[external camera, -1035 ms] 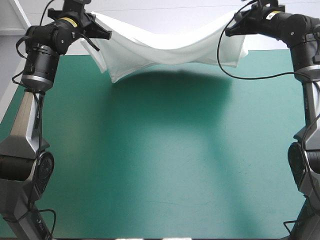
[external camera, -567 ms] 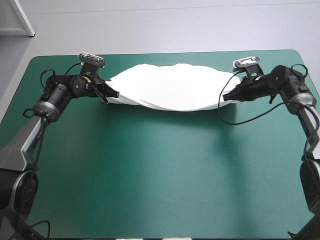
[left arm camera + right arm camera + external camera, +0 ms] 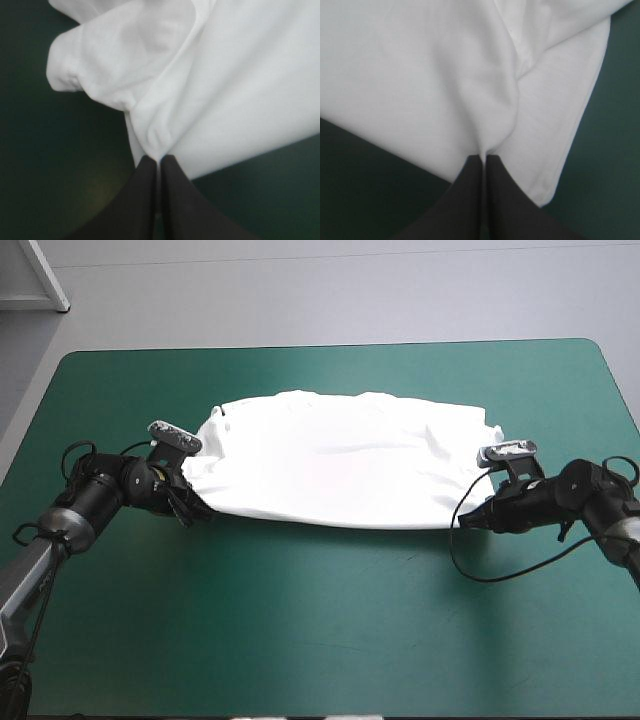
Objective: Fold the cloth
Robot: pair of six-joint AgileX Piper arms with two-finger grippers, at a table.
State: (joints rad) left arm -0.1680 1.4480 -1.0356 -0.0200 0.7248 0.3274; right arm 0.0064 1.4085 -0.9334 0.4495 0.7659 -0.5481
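T-shirt: spread on the table, on its far half, well in from the far edge. Long side runs left to right. Near edge almost straight, far edge wavy. Surface mostly flat, with shallow wrinkles through the middle and a small flap sticking out at the far right.

Left gripper: low over the teal-green cover at the shirt's near-left corner. Left wrist view: black fingers all but closed, a pinch of white cloth caught between the tips. Ahead of the tips the cloth puckers, and to one side it bunches into a rounded lump lying on the cover.

Right gripper: low at the near-right corner. Right wrist view: fingers pressed together on the cloth in the same way. A soft ridge rises from the tips into the shirt. A hemmed edge runs off beside them, held up off the cover.
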